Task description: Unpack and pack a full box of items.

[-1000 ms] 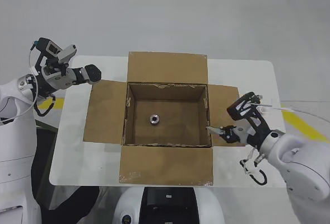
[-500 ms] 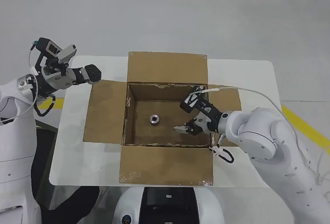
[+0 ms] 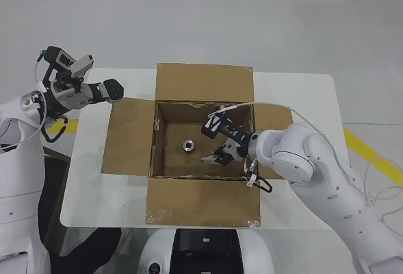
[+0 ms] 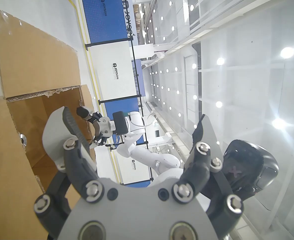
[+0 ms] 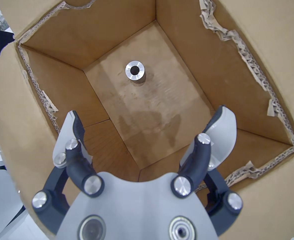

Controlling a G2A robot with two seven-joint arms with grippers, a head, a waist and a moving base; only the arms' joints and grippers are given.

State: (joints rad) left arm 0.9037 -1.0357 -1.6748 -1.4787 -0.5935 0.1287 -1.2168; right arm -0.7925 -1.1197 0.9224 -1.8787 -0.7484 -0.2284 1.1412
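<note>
Top view: right gripper [image 3: 211, 144], fingers apart and empty, sits inside the box [image 3: 201, 198] with open floor toward 9 o'clock, where the metal bushing [image 3: 188, 144] lies apart from every wall. A second earlier the gripper was over the 3 o'clock flap. Left gripper [image 3: 113, 90], also spread, is unmoved at 10 o'clock.

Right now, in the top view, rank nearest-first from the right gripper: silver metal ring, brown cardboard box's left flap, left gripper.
1. Silver metal ring, on the box floor beside the right gripper.
2. Left flap, folded out flat.
3. Left gripper, near that flap's far outer corner.
</note>
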